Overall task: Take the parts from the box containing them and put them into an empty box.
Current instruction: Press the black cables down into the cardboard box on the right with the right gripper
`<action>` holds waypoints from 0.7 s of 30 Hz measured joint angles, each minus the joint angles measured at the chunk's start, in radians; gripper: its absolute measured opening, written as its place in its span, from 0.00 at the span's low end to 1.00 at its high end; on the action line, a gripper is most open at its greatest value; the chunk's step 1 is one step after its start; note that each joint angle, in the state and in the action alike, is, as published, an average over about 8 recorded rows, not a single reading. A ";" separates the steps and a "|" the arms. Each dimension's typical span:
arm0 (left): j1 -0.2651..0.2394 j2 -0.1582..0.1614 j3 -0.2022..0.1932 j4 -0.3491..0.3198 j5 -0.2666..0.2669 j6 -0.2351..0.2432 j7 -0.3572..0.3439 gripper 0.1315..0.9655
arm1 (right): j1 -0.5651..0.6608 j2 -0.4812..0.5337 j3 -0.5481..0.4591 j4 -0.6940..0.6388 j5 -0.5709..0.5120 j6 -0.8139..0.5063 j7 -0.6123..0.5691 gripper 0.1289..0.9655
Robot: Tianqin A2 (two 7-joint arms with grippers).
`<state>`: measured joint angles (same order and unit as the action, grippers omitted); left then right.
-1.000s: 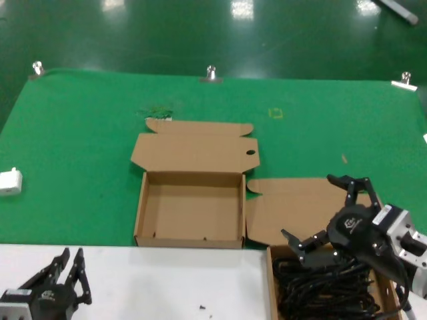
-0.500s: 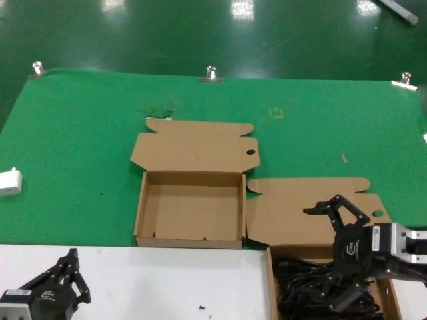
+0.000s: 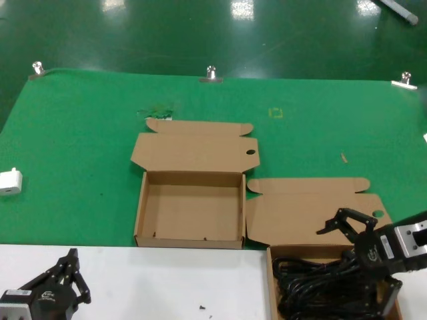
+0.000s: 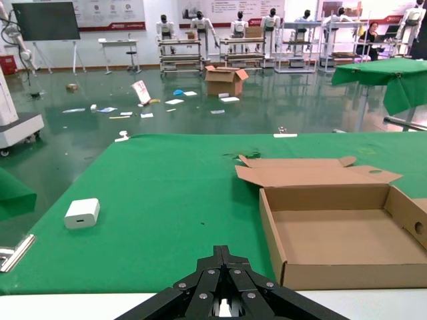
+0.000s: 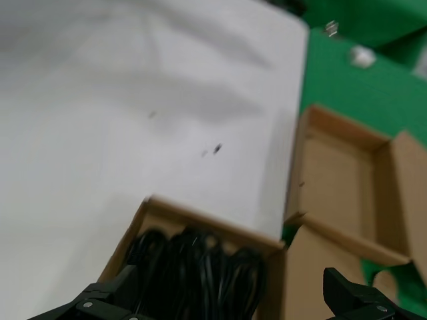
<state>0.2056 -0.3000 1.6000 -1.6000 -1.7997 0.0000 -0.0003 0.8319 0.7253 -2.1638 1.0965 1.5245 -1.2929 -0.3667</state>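
At the near left corner of the counter my left gripper (image 3: 67, 273) sits parked over the white strip along the near edge, its jaws drawn together to a point. Farther out by the left edge a small white rectangular adapter block (image 3: 9, 181) lies alone on the green cloth of the counter (image 3: 73, 133).

Toward the middle of the counter stands the empty box (image 3: 190, 208), a shallow rectangular brown cardboard carton with its tabbed lid flap folded back flat toward the far edge, one round hole near the flap's right end. Its floor is bare cardboard apart from a few small dark specks along the near wall. My left wrist view shows the same carton open, with nothing inside.

Just to its right, at the near right corner, is the box containing the parts (image 3: 313, 213), a twin brown carton whose lid flap also lies flat toward the far edge. Its tray reaches over the white strip and holds the parts (image 3: 313, 290), thin black power cords heaped in loose coiled bundles that fill most of it.

My right gripper (image 3: 365, 261) hangs over the right side of that tray, jaws spread wide apart, one black finger (image 3: 343, 220) raised over the flap and the other down among the cords.
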 joint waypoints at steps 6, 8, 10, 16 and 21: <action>0.000 0.000 0.000 0.000 0.000 0.000 0.000 0.01 | 0.095 -0.053 -0.058 -0.142 -0.083 -0.046 -0.096 1.00; 0.000 0.000 0.000 0.000 0.000 0.000 0.000 0.01 | 0.117 -0.071 -0.072 -0.182 -0.104 -0.050 -0.122 1.00; 0.000 0.000 0.000 0.000 0.000 0.000 0.000 0.01 | 0.132 -0.088 -0.082 -0.215 -0.121 -0.050 -0.145 1.00; 0.000 0.000 0.000 0.000 0.000 0.000 0.000 0.01 | 0.165 -0.134 -0.106 -0.304 -0.162 -0.041 -0.212 1.00; 0.000 0.000 0.000 0.000 0.000 0.000 0.000 0.01 | 0.199 -0.174 -0.133 -0.394 -0.203 -0.024 -0.288 1.00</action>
<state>0.2058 -0.3000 1.6000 -1.6000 -1.7997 0.0000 -0.0003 1.0313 0.5509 -2.2964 0.7024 1.3218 -1.3170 -0.6543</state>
